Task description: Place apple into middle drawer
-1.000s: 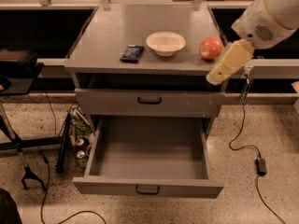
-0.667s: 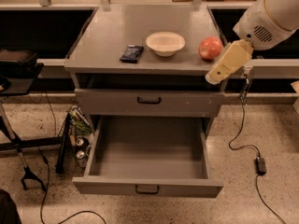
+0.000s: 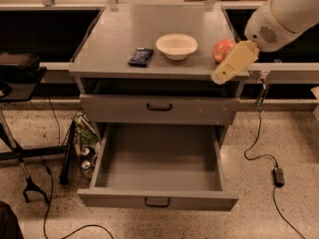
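- The apple point(image 3: 222, 49) sits on the grey cabinet top point(image 3: 124, 29), near the right edge, in the upper right of the frame.
- The apple is red with a bit of yellow.
- A cream bowl point(image 3: 176, 45) sits on the top too, just left of the apple, and the two do not touch.
- A dark packet point(image 3: 140, 57) lies flat on the top, left of the bowl.
- The white arm point(image 3: 284, 14) comes in from the upper right corner.
- The gripper point(image 3: 225, 71) is the tan part at the end of the arm. It points down and to the left, right beside the apple, over the front right corner of the top.
- The gripper is open, but I cannot tell if it touches the apple.
- The upper drawer point(image 3: 114, 108) is shut. It has a small black handle.
- The middle drawer point(image 3: 114, 199) is below it, pulled far out toward the bottom of the frame. Its grey inside shows.
- Some cans point(image 3: 85, 153) lie on the floor, left of the open drawer.
- A black cable point(image 3: 259, 151) runs on the floor at the right.
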{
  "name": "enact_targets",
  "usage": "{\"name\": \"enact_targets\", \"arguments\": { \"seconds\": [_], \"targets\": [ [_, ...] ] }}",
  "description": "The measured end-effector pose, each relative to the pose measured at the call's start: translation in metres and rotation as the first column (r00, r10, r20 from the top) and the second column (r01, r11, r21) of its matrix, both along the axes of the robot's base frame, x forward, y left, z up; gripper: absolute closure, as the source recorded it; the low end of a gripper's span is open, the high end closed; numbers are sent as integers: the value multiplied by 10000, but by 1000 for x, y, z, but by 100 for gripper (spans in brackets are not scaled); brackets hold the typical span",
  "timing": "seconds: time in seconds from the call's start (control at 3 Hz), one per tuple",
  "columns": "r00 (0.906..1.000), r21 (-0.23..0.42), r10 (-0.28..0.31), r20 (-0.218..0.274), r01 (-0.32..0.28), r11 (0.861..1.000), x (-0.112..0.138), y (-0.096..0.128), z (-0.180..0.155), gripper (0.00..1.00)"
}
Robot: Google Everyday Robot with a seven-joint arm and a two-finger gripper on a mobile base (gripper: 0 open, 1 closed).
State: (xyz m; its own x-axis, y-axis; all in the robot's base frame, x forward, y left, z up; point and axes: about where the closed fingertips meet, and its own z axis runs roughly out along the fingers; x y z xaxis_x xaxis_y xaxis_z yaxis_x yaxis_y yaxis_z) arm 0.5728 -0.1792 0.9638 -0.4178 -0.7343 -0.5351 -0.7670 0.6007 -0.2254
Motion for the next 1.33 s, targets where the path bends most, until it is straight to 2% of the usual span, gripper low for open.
{"name": "enact_targets", "arguments": {
  "seconds": [0.33,0.67,1.0,1.33],
  "targets": [
    [9859,462,-1670,-96,1673,9848,53,-13,-24,0],
    [9396,845,-3412,-265,3422,9358,98,-36,-50,0],
    [8829,1128,-4688,-278,4688,8761,134,-59,-64,0],
    [8489,1330,-5277,-301,5267,8396,166,-69,-74,0]
  ]
}}
